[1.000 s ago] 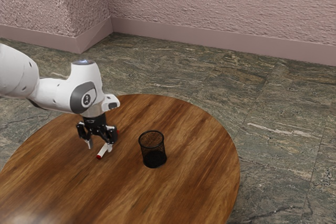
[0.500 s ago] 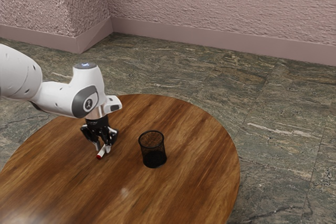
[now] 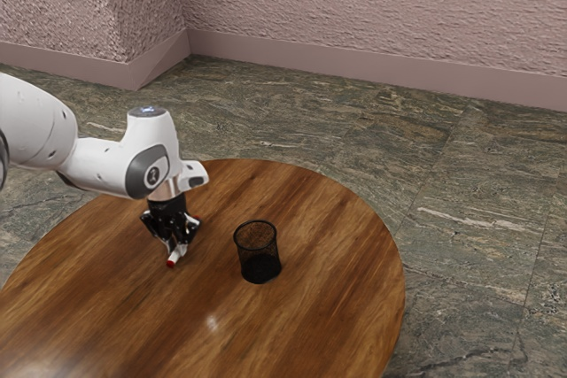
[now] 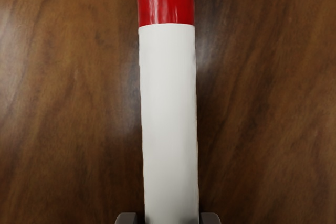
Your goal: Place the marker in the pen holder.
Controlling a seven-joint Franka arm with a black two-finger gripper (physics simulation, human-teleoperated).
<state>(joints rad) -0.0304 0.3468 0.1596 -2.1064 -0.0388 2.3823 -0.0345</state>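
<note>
In the exterior view my gripper [image 3: 179, 250] is low over the wooden table, shut on the marker [image 3: 174, 259], whose red end points toward the view's lower edge. The wrist view has the marker [image 4: 168, 114] lengthwise, white with a red end, and my gripper [image 4: 168, 219] with a grey fingertip on either side of its white body. The marker's far part is hidden by the fingers in the exterior view. The black mesh pen holder [image 3: 258, 254] stands upright on the table, apart from the gripper, toward the exterior view's right.
The round wooden table [image 3: 292, 325] carries the marker and holder. Its curved edge runs past the pen holder on the exterior view's right, with the stone floor [image 3: 469, 219] beyond. A pink textured wall [image 3: 372, 6] stands behind.
My hand has come down, and its fingers have drawn together from wide apart onto the marker. The marker's red end has shifted slightly toward the exterior view's right. The pen holder has stayed put.
</note>
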